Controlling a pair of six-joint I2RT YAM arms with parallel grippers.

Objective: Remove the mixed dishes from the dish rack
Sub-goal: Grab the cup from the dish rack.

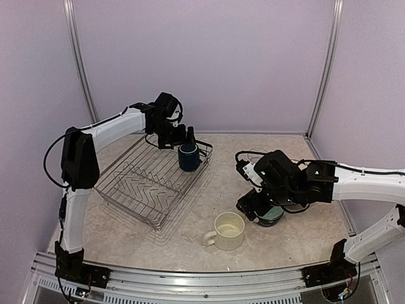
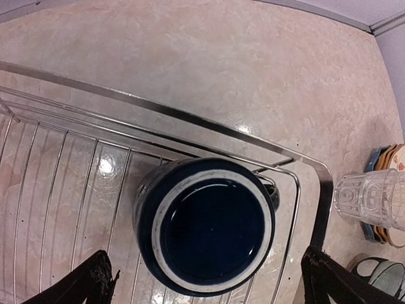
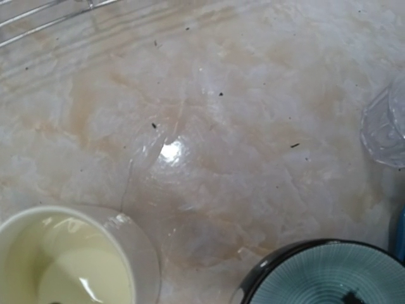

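The dish rack (image 1: 142, 183) is a silver wire basket on the left of the table. A navy mug (image 1: 188, 157) stands upside down in its far right corner. My left gripper (image 1: 182, 136) hangs just above the mug. In the left wrist view the navy mug (image 2: 205, 225) sits between the fingertips (image 2: 95, 282) of the left gripper (image 2: 212, 285), which is open and not touching it. My right gripper (image 1: 252, 206) hovers at a teal bowl (image 1: 273, 216); its jaws do not show. A cream mug (image 1: 228, 230) stands near the front.
A clear glass tumbler (image 2: 370, 199) stands right of the rack rim (image 2: 190, 117), by stacked plates (image 2: 386, 158). In the right wrist view the cream mug (image 3: 57, 259), teal bowl (image 3: 335, 275) and tumbler (image 3: 386, 126) ring bare tabletop.
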